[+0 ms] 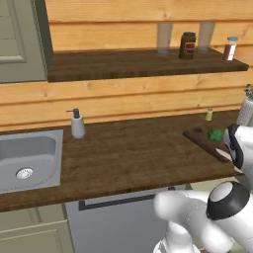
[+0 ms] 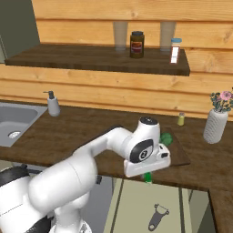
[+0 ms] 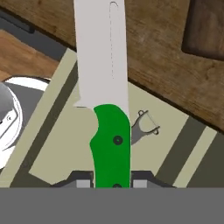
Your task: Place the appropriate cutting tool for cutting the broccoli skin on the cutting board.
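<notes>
Gripper clamped on one green-handled knife; blade axis runs away from fingers toward counter edge beside one cutting board. One broccoli on board.

Both base views look forward and down over the worktop toward the plank wall, from well back. The left one sits left of the cutting board, which lies at its right edge, with the sink at its left. The right one sits nearer the cutting board, which lies right of centre. Both share the shelf. The hand view looks along the tool, close over a drawer beside the cutting board.
</notes>
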Available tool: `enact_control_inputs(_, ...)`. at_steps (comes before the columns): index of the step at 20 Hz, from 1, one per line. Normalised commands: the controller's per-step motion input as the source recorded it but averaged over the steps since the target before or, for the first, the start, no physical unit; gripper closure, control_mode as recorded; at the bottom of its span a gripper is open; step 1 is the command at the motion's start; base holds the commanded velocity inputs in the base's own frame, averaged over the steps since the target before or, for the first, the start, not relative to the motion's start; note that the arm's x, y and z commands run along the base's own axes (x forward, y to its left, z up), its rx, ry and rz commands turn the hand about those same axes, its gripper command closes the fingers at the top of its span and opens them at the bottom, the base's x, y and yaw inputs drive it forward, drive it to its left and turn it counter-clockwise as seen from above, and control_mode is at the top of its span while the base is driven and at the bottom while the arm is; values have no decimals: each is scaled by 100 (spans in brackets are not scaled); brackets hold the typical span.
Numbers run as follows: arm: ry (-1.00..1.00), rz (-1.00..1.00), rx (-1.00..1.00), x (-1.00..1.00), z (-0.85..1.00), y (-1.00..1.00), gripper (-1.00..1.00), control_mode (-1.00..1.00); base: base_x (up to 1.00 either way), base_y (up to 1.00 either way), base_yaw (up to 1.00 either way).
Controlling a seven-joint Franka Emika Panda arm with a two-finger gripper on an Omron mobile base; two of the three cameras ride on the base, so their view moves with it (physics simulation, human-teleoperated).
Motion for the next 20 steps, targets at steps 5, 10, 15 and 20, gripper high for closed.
enact_control_inputs(5, 0, 40, 0, 34, 0, -67, 100, -100, 0, 0, 0)
enact_control_inputs(10, 12, 16, 0, 59, 7, -44, 100, -100, 0, 0, 0)
enact_control_inputs(15, 18, 2, 1, 73, 0, -6, 100, -100, 0, 0, 0)
enact_control_inputs(20, 10, 0, 7, 62, -20, -15, 100, -100, 0, 0, 0)
